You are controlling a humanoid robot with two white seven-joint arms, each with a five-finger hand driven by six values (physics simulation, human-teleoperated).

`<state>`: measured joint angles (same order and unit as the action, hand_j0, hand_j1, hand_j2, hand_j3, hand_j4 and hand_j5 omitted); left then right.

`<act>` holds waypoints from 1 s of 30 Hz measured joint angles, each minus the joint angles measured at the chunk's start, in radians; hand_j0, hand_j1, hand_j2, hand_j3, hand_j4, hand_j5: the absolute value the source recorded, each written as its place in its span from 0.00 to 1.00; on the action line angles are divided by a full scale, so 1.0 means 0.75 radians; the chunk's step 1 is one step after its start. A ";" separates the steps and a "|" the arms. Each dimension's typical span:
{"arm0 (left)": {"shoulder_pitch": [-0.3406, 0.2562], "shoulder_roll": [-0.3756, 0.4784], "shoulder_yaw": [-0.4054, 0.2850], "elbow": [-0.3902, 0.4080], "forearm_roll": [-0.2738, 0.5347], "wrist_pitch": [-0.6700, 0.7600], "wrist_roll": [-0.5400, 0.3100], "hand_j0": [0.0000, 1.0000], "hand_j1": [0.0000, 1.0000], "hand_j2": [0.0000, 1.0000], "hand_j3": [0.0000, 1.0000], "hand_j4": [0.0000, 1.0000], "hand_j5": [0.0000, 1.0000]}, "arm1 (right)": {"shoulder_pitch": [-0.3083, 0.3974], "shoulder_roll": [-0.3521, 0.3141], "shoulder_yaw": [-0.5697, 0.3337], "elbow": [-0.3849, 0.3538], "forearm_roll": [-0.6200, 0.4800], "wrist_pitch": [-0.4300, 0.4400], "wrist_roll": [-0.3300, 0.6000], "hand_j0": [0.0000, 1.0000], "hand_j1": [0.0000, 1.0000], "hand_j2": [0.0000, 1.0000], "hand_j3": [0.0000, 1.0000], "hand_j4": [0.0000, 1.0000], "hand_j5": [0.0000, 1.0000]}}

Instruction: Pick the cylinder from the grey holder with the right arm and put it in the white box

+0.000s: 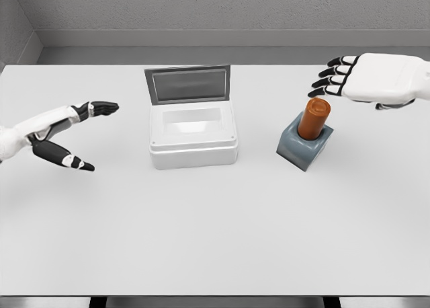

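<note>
An orange-brown cylinder (314, 118) stands tilted in the grey holder (305, 146) on the right half of the table. My right hand (366, 77) hovers just above and to the right of the cylinder's top, fingers spread and holding nothing, its dark fingertips (329, 72) pointing left. The white box (193, 134) sits at the table's middle with its grey lid (189, 84) raised at the back, its inside showing nothing. My left hand (74, 130) rests open at the left, well away from the box.
The white table (215, 234) stretches wide in front of the box and holder. A grey wall runs behind the far edge.
</note>
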<state>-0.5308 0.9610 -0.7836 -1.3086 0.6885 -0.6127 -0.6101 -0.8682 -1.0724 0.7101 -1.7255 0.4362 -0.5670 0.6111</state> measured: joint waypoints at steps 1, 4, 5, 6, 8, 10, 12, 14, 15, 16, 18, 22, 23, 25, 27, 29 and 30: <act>-0.002 -0.012 0.001 0.010 0.008 0.000 0.000 1.00 1.00 1.00 1.00 1.00 1.00 | 0.000 0.000 0.000 0.000 -0.001 -0.003 0.000 1.00 1.00 1.00 1.00 1.00 1.00; -0.010 -0.031 0.002 0.060 0.014 0.000 -0.001 1.00 1.00 1.00 1.00 1.00 1.00 | -0.023 0.002 -0.002 0.000 -0.011 -0.006 0.000 1.00 1.00 1.00 1.00 1.00 1.00; -0.012 -0.035 0.002 0.078 0.011 0.000 -0.001 1.00 1.00 1.00 1.00 1.00 1.00 | -0.025 0.003 -0.001 0.003 -0.015 -0.002 0.000 1.00 1.00 1.00 1.00 1.00 1.00; -0.021 -0.038 0.002 0.094 0.008 0.000 -0.001 1.00 1.00 1.00 1.00 1.00 1.00 | -0.049 0.005 0.000 0.008 -0.018 0.003 0.000 1.00 1.00 1.00 1.00 1.00 1.00; -0.041 -0.060 0.002 0.146 0.008 0.034 -0.001 1.00 1.00 1.00 1.00 1.00 1.00 | -0.051 0.022 0.004 0.020 -0.020 0.011 0.000 1.00 1.00 1.00 1.00 1.00 1.00; -0.065 -0.118 0.016 0.265 0.004 0.061 -0.001 1.00 1.00 1.00 1.00 1.00 1.00 | -0.051 0.045 0.031 0.028 -0.020 0.012 0.000 1.00 1.00 1.00 1.00 1.00 1.00; -0.051 -0.192 0.089 0.350 -0.007 0.079 -0.001 1.00 1.00 1.00 1.00 1.00 1.00 | -0.057 0.071 0.066 0.032 -0.014 0.009 0.000 1.00 1.00 1.00 1.00 1.00 1.00; -0.059 -0.262 0.192 0.414 -0.043 0.108 -0.001 1.00 1.00 1.00 1.00 1.00 1.00 | -0.074 0.096 0.102 0.034 -0.011 0.000 0.000 1.00 1.00 1.00 1.00 1.00 1.00; -0.078 -0.294 0.228 0.464 -0.073 0.116 -0.001 1.00 1.00 1.00 1.00 1.00 1.00 | -0.074 0.104 0.114 0.034 -0.009 -0.015 0.000 1.00 1.00 1.00 1.00 1.00 1.00; -0.127 -0.320 0.254 0.533 -0.116 0.120 -0.001 1.00 1.00 1.00 1.00 1.00 1.00 | -0.074 0.109 0.123 0.034 -0.007 -0.027 0.000 1.00 1.00 1.00 1.00 1.00 1.00; -0.133 -0.363 0.284 0.636 -0.183 0.114 -0.001 1.00 1.00 1.00 1.00 1.00 1.00 | -0.074 0.116 0.136 0.035 -0.006 -0.042 0.000 1.00 1.00 1.00 1.00 1.00 1.00; -0.145 -0.398 0.306 0.723 -0.236 0.101 -0.001 1.00 1.00 1.00 1.00 1.00 1.00 | -0.082 0.137 0.154 0.086 -0.004 -0.056 0.000 1.00 1.00 1.00 1.00 1.00 1.00; -0.163 -0.408 0.308 0.746 -0.248 0.099 -0.001 1.00 1.00 1.00 1.00 1.00 1.00 | -0.090 0.151 0.158 0.103 -0.004 -0.057 0.000 1.00 1.00 1.00 1.00 1.00 1.00; -0.180 -0.436 0.310 0.790 -0.285 0.097 -0.001 1.00 1.00 1.00 1.00 1.00 1.00 | -0.100 0.170 0.175 0.125 -0.004 -0.059 0.000 1.00 1.00 1.00 1.00 1.00 1.00; -0.180 -0.451 0.311 0.812 -0.307 0.095 -0.001 1.00 1.00 1.00 1.00 1.00 1.00 | -0.100 0.180 0.192 0.143 -0.005 -0.060 0.000 1.00 1.00 1.00 1.00 1.00 1.00; -0.180 -0.459 0.311 0.826 -0.318 0.094 -0.001 1.00 1.00 1.00 1.00 1.00 1.00 | -0.100 0.185 0.209 0.162 -0.004 -0.061 0.000 1.00 1.00 1.00 1.00 1.00 1.00; -0.180 -0.462 0.312 0.830 -0.322 0.094 -0.001 1.00 1.00 1.00 1.00 1.00 1.00 | -0.100 0.186 0.217 0.168 -0.004 -0.061 0.000 1.00 1.00 1.00 1.00 1.00 1.00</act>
<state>-0.6657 0.6146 -0.5499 -0.6862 0.4472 -0.5424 -0.6110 -0.9434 -0.9330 0.8726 -1.5996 0.4330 -0.6130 0.6113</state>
